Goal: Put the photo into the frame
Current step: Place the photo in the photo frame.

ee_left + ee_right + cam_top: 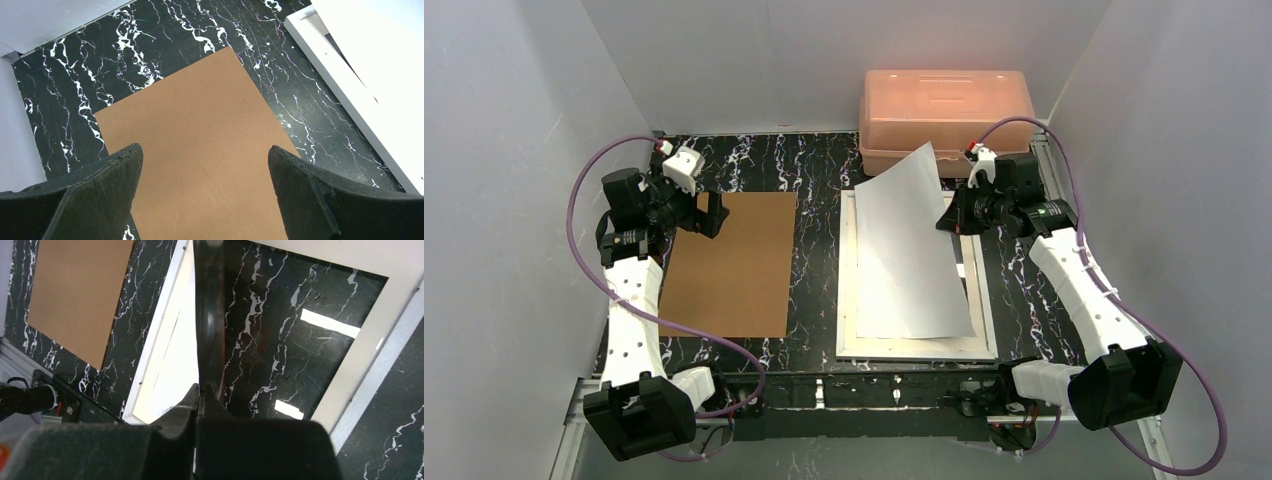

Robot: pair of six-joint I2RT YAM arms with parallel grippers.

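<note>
The photo (914,245) hangs tilted over the frame (852,300), white back up, its near end resting inside the frame and its far end raised. My right gripper (954,215) is shut on the photo's right edge. In the right wrist view the photo (207,315) runs edge-on from the shut gripper (200,390), its dark glossy face at a grazing angle. The frame's pale border (350,385) surrounds a clear pane showing the marble table. My left gripper (709,213) stands open over the far end of the brown backing board (729,265), nothing between its fingers (115,175).
A pink plastic box (944,105) stands at the back, just behind the frame's far end. The brown board (200,110) lies flat on the black marble table (814,170), left of the frame's white edge (345,85). White walls close in on both sides.
</note>
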